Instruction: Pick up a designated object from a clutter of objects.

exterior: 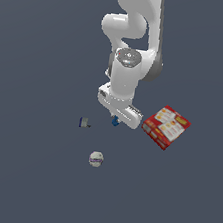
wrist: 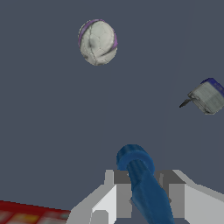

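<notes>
So the gripper (exterior: 116, 120) sits low over the dark worktop (exterior: 22, 181) with the little blue thing (wrist: 142, 183) between its fingers (wrist: 120, 199), and from the wrist view it looks clamped on it: the blue shaft runs straight up through the gap with a grey finger pad snug on each side, rounded end poking out past the tips. My guess is it's held along its length like that because it's so slim, so a pinch across the narrow way is the only grip that'd work. In the exterior view you only get a speck of blue under the hand, so I can't tell if it's off the surface or touching it. The rest of the clutter is spread well apart: the red box (exterior: 166, 126) off to the exterior view's right, tilted, and only a red sliver of it shows in the wrist view; the white ball (exterior: 95, 159) with its purple mark nearer the camera; the small grey-blue block (exterior: 84, 122) to the exterior view's left, too blurry to read.
</notes>
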Controlling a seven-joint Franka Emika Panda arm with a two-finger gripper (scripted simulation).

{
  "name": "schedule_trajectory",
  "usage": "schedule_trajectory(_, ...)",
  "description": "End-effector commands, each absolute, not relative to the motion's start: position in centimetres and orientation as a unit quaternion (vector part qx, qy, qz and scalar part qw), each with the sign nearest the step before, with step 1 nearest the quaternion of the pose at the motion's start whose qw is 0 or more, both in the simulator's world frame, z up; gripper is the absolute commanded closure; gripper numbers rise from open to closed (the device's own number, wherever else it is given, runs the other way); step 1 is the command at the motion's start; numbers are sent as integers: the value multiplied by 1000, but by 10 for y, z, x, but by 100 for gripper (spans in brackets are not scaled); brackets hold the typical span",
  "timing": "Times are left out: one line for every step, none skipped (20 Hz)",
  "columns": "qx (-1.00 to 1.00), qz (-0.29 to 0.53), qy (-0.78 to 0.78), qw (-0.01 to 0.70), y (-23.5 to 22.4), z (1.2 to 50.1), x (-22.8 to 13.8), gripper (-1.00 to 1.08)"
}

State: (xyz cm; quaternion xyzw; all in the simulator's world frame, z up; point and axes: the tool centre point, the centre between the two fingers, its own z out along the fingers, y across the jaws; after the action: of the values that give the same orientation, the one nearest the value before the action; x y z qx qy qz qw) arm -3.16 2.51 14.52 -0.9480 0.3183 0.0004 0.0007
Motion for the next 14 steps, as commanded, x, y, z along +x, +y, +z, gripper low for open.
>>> schedule_trajectory(-948,0,318,1,6,166,-39,108)
schedule_trajectory(-948,1,318,2,-2,174,-42,108)
schedule_trajectory(-948,1,318,2,-10,183,-45,108)
schedule_trajectory(-948,1,318,2,-19,192,-48,108)
schedule_trajectory(-948,1,318,2,-27,201,-51,108)
schedule_trajectory(-948,1,318,2,-35,210,-55,108)
schedule_trajectory(-948,1,318,2,-44,219,-58,108)
schedule_trajectory(-948,1,318,2,-52,228,-61,108)
schedule_trajectory(-948,1,318,3,-61,237,-64,108)
schedule_trajectory(-948,1,318,3,-69,246,-67,108)
schedule_trajectory(-948,1,318,3,-77,255,-70,108)
schedule_trajectory(-948,1,318,3,-86,264,-73,108)
schedule_trajectory(-948,1,318,3,-94,273,-76,108)
schedule_trajectory(-948,1,318,3,-103,282,-79,108)
